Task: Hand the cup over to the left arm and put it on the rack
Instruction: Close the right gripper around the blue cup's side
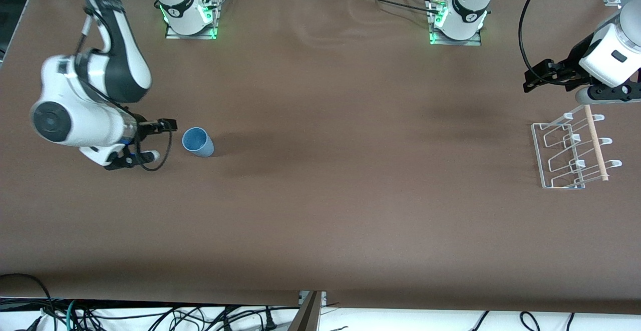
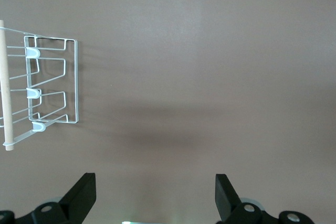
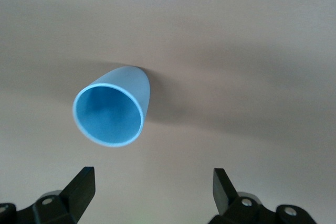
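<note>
So the light-blue cup (image 1: 198, 142) is sitting at the middle left of the front view, at the right arm's end of the table, well apart from the wire rack (image 1: 571, 153) at the middle right. It looks upright to me, long axis vertical, wide mouth up and narrow base on the table; the right wrist view looks straight into that open mouth.

The right gripper (image 1: 152, 141) is just beside the cup, not touching, fingers spread wide with nothing between them. The cup lies dead ahead of it, toward the table's middle, and slightly off-centre between the fingers (image 3: 80, 188) in the right wrist view.

The left gripper (image 1: 535, 80) hangs by the rack at the upper right, waiting, also spread wide and empty. The right arm is clearly nearer, so I'd guess it grabs first.
</note>
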Motion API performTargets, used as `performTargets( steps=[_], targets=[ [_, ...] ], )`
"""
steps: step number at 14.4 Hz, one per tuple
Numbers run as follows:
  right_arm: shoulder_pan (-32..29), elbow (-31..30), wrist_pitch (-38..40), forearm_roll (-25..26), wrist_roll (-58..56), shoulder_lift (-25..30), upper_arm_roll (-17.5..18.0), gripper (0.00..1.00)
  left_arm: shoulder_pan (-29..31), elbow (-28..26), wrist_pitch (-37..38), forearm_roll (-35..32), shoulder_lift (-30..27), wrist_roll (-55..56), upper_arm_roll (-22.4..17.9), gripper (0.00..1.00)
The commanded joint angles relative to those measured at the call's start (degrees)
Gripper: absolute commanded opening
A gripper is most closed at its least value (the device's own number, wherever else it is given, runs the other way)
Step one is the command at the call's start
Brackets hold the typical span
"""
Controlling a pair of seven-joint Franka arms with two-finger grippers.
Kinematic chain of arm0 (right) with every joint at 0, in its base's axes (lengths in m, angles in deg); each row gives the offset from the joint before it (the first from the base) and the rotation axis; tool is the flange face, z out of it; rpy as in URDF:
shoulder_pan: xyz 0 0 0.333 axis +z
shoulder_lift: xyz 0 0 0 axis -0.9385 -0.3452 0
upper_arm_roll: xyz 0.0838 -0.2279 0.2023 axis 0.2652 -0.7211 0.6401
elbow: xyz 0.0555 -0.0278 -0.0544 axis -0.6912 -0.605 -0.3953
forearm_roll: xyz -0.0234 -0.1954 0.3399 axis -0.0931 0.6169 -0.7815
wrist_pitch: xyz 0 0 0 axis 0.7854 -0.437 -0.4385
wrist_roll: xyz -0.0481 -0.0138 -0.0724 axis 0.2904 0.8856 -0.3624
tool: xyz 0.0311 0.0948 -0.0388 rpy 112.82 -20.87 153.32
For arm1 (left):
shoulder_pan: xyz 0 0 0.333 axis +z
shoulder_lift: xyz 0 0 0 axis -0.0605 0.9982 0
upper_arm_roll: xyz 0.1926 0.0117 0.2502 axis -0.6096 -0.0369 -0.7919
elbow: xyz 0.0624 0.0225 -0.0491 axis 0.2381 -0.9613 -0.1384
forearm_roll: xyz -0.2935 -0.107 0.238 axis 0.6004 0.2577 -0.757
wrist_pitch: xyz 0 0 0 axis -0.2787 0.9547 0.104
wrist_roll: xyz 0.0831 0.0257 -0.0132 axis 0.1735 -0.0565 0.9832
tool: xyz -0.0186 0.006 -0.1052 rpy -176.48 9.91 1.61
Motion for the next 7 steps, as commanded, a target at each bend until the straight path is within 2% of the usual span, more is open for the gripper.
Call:
performTargets(
  steps=[1,7],
  targets=[
    [0.2,-2.7,-3.3,0.7,0.8,-0.3,-0.2,0.99,0.3,1.1,0.9,-1.0,0.4,0.7,0.6,1.0],
    [0.7,-3.0,-5.6,0.7,0.9,-6.0,-0.2,0.99,0.3,1.1,1.0,-1.0,0.3,0.8,0.5,1.0]
  ],
)
